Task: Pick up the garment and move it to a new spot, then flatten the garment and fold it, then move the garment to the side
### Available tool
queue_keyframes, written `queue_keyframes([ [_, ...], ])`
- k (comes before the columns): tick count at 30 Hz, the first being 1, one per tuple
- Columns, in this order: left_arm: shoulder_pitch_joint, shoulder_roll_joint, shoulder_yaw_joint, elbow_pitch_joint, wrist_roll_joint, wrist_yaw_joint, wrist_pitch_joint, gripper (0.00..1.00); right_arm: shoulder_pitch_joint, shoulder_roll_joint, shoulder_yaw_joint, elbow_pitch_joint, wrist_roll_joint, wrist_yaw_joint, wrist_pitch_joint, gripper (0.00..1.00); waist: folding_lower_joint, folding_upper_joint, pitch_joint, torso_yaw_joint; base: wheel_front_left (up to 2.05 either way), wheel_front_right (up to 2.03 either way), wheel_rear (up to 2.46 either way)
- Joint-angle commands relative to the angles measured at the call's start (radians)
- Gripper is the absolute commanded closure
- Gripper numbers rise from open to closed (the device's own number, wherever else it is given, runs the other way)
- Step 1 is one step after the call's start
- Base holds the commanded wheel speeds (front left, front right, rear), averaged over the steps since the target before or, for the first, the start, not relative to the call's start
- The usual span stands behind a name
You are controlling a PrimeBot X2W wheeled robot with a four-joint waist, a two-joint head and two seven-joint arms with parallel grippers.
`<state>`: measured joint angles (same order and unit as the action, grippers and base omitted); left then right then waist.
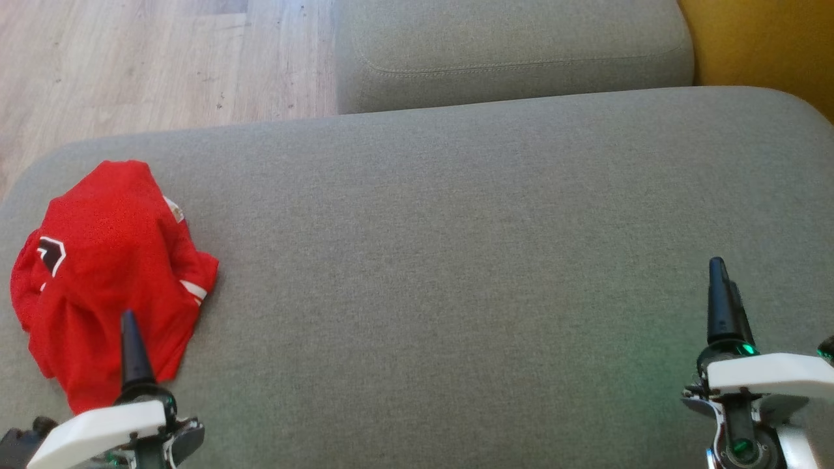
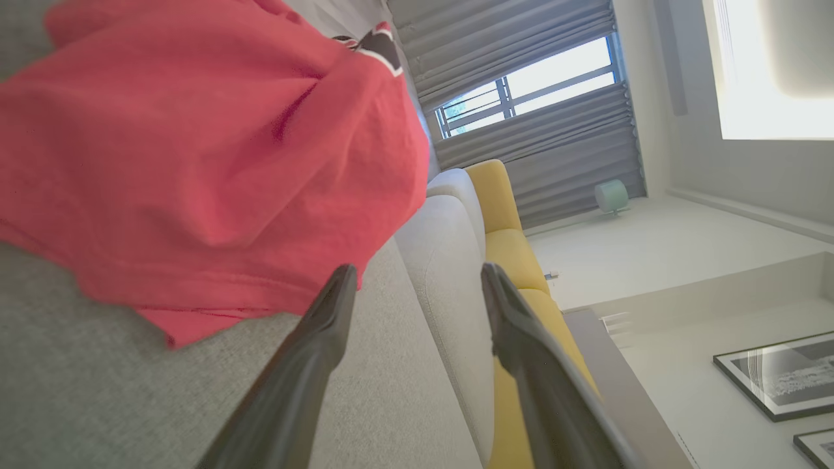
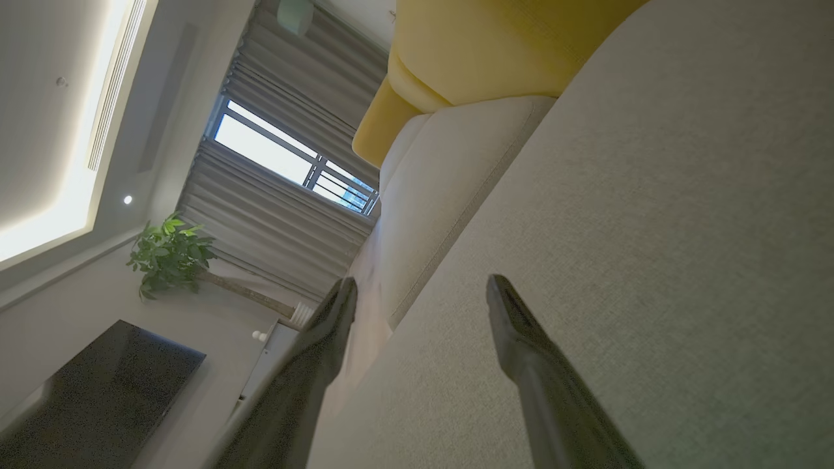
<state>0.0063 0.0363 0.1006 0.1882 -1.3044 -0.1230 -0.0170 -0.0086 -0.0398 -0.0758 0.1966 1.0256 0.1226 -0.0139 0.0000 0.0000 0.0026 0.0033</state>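
Observation:
The garment is a red shirt with white and black trim, lying crumpled at the left end of a wide grey cushion. My left gripper hovers over the garment's near edge. In the left wrist view its fingers stand apart with nothing between them, and the red garment lies just ahead and to the left. My right gripper is far off at the cushion's right end, over bare fabric. The right wrist view shows it open and empty above the grey cushion.
A second grey cushion sits behind the wide one, with a yellow seat at the back right. Wooden floor lies beyond the cushion's far left edge. The garment is close to the cushion's left edge.

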Motion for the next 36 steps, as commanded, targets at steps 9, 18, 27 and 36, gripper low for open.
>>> queue_keyframes([
  [9, -0.039, 0.009, -0.031, -0.11, 0.207, 0.017, -0.034, 0.0, -0.047, -0.007, 0.028, -0.09, -0.219, 0.003, -0.038, 0.0, 0.0, 0.0, 0.003, -0.002, 0.0, 0.0, 0.0],
  [18, -0.032, 0.01, -0.091, -0.146, 0.371, 0.027, -0.061, 0.0, -0.042, -0.007, 0.049, -0.111, -0.377, 0.004, -0.065, 0.0, 0.0, 0.0, 0.004, -0.005, 0.0, 0.0, 0.0],
  [27, -0.028, 0.01, -0.136, -0.155, 0.512, 0.028, -0.085, 0.0, -0.04, -0.007, 0.059, -0.132, -0.503, 0.005, -0.088, 0.0, 0.0, 0.0, 0.004, -0.008, 0.0, 0.0, 0.0],
  [36, -0.027, 0.011, -0.18, -0.156, 0.657, 0.022, -0.111, 0.0, -0.035, -0.008, 0.06, -0.151, -0.637, 0.005, -0.115, 0.0, 0.0, 0.0, 0.007, -0.01, 0.0, 0.0, 0.0],
])
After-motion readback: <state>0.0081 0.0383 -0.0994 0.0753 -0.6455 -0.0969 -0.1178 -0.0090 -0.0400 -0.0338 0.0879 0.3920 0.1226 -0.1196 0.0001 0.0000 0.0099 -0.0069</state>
